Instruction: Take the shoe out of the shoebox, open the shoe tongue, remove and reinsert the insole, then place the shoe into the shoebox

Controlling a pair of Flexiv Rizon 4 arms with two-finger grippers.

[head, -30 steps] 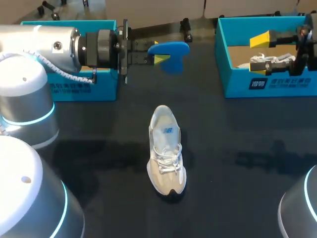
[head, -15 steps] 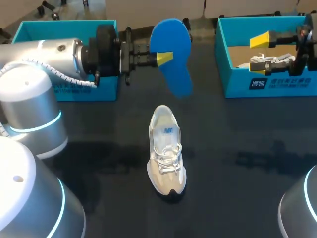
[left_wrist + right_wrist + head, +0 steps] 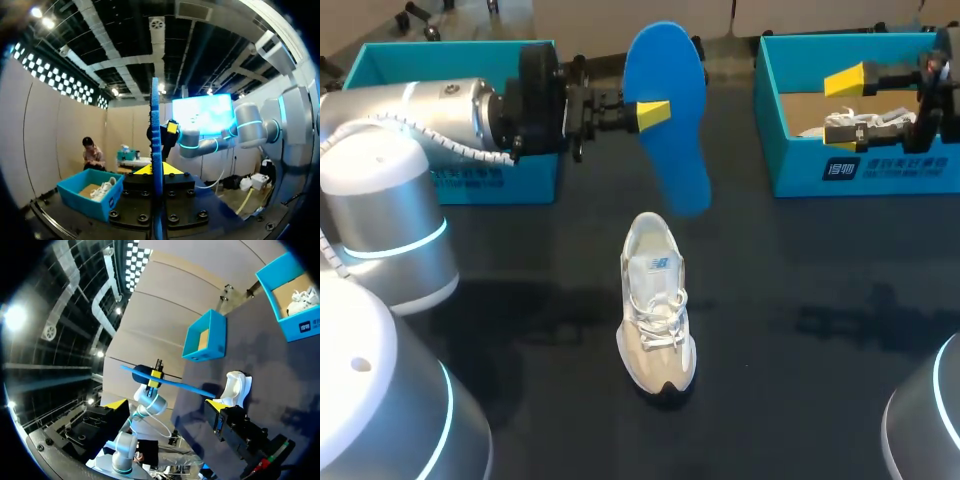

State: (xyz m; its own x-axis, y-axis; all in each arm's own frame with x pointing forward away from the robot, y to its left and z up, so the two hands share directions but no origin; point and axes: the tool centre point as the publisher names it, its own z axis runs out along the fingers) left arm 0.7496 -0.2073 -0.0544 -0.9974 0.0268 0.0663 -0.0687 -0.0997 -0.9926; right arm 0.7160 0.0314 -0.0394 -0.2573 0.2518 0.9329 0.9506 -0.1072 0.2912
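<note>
At the far left a teal box (image 3: 510, 185) stands on the dark bench (image 3: 520, 300), and my left arm reaches across it. The left hand (image 3: 658, 113) is clamped on the blue insole (image 3: 678, 160), which it holds in the air beyond the shoe's heel. The pale shoe (image 3: 656, 305) stands upright mid-bench, its toe toward the near edge and apart from both hands. At the far right, the right hand (image 3: 842, 112) hovers over the teal shoebox (image 3: 860, 170) with its fingers spread wide, gripping nothing.
</note>
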